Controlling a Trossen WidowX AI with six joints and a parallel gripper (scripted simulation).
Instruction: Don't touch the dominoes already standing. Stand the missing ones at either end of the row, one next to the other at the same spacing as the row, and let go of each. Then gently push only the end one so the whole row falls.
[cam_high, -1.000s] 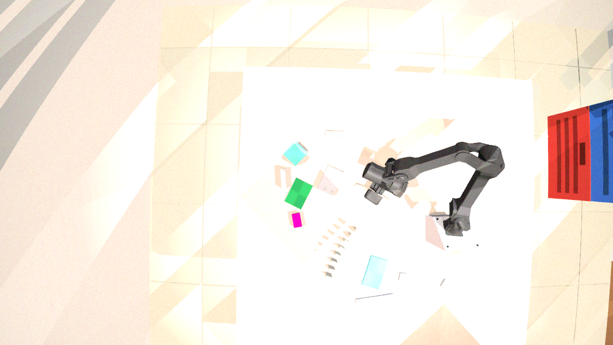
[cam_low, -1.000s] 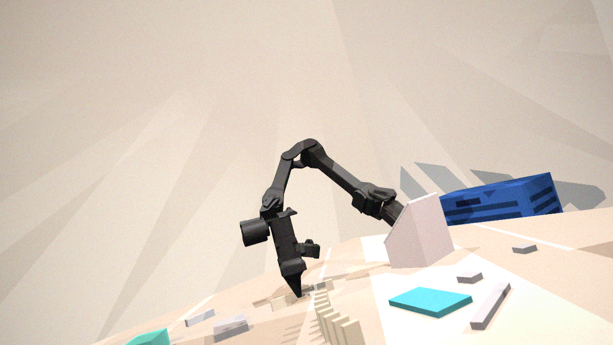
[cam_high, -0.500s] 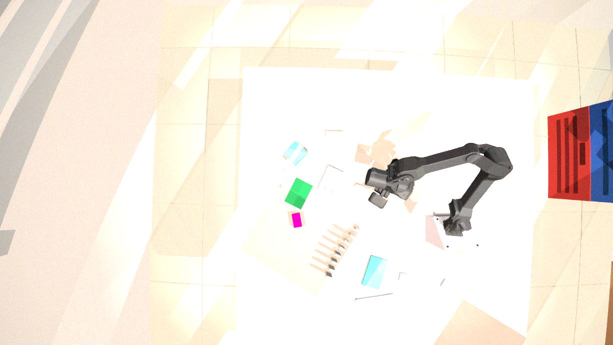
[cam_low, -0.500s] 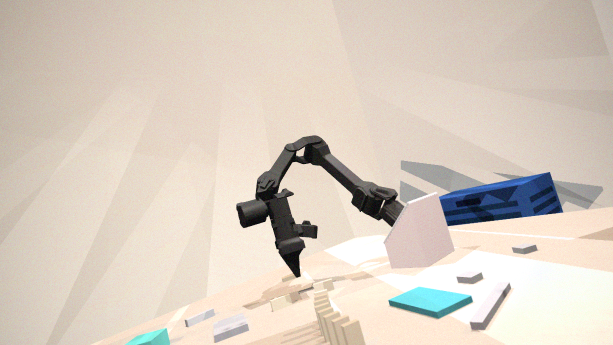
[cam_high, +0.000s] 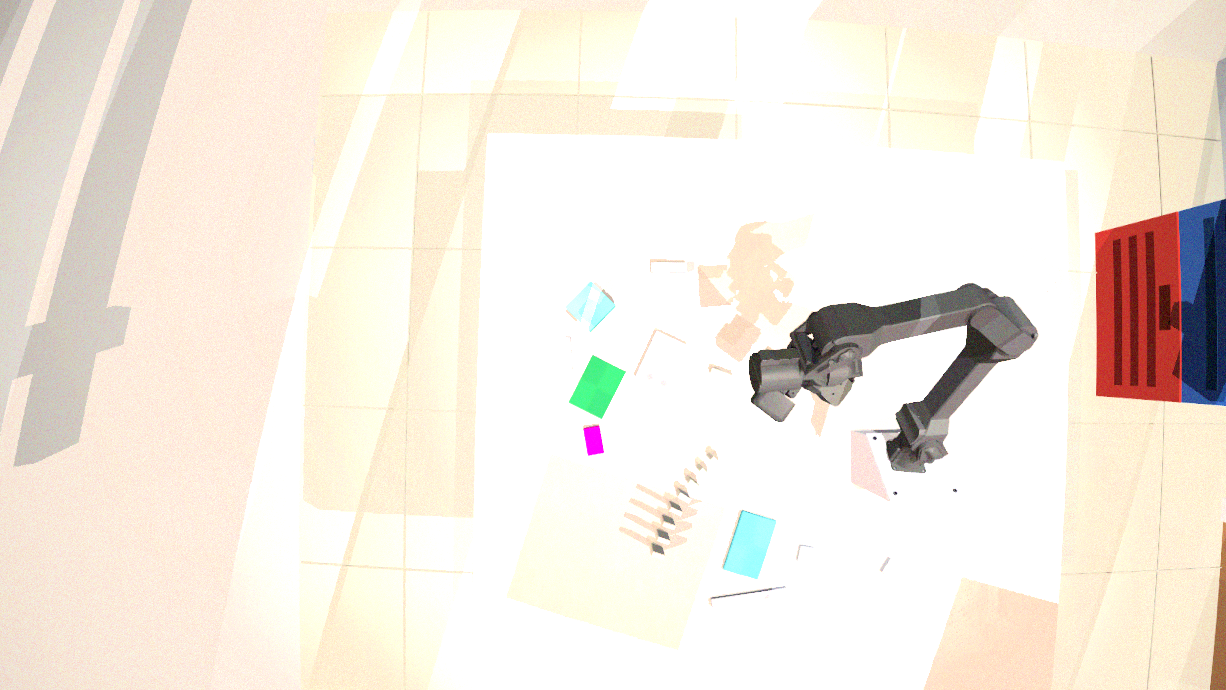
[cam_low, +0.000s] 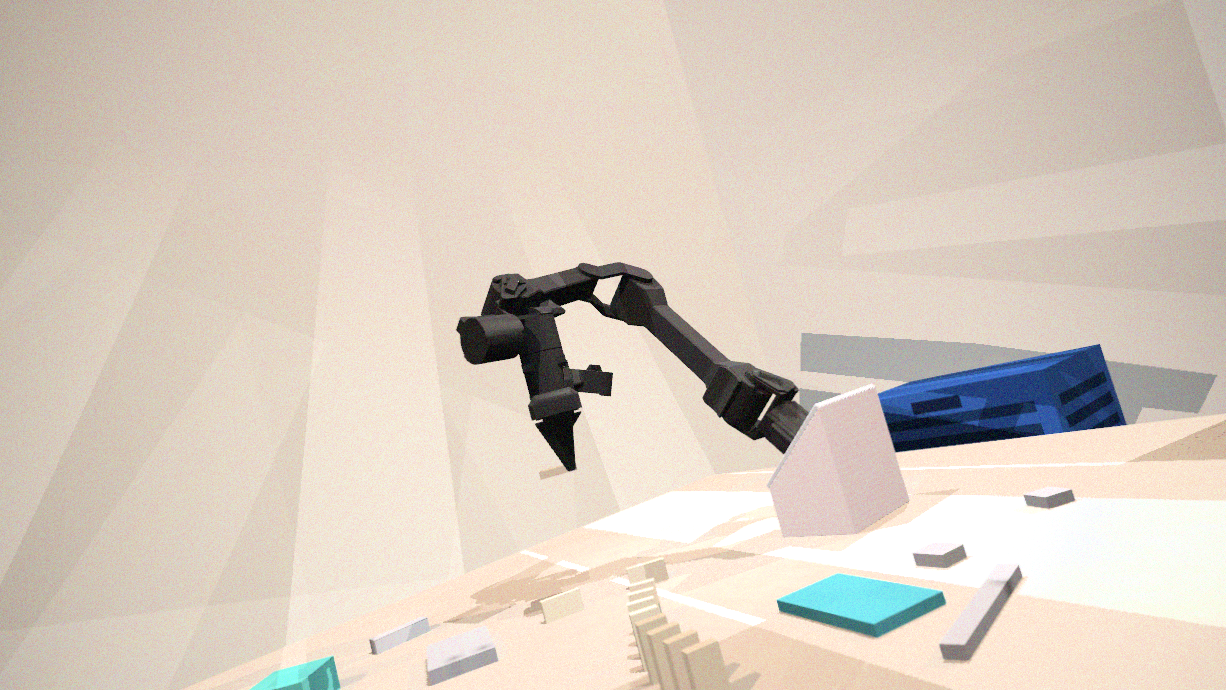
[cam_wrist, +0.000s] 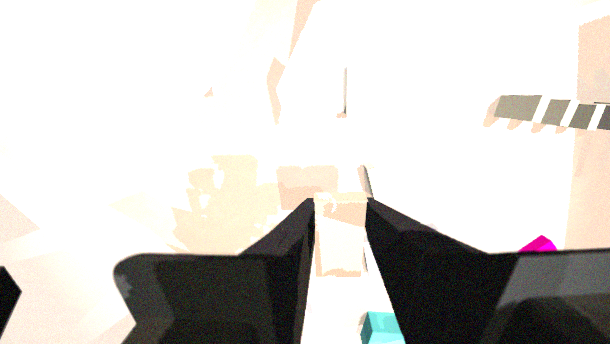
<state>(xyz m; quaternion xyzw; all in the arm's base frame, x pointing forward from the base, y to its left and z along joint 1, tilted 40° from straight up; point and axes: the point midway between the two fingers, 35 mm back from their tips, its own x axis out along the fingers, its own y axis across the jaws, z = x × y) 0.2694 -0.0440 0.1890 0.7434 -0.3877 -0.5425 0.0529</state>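
So we've got one domino (cam_wrist: 339, 235) pinched between the gripper (cam_wrist: 340, 202) fingers right now, up in the air and well off the counter (cam_high: 943, 257). In the wrist view it's a pale cream slab sitting snug between the two dark fingers, which are closed most of the way in on it. From the exterior view we can just make out a small tan sliver at the fingertips (it's tiny from that angle, so we can't tell how it's tilted).

The standing row of dominoes (cam_low: 664, 630) is down on the counter, low in the exterior view, running toward the camera. From the top it shows as a short diagonal line of little tiles (cam_high: 677, 505), well apart from where the gripper hangs, and none of them look tipped.

Working outward, we see a flat cyan block (cam_high: 748, 543) just beside the row, on the arm's side. A green block (cam_high: 597, 386), a small magenta block (cam_high: 592, 439) and a paler cyan block (cam_high: 590, 305) sit on the far side of the row. A few grey bits lie around too, including a long grey bar (cam_low: 980, 610) near the cyan slab. The arm's base is beside a white wedge (cam_low: 836, 467), and a blue and red crate (cam_high: 1158, 312) sits off the counter's edge.
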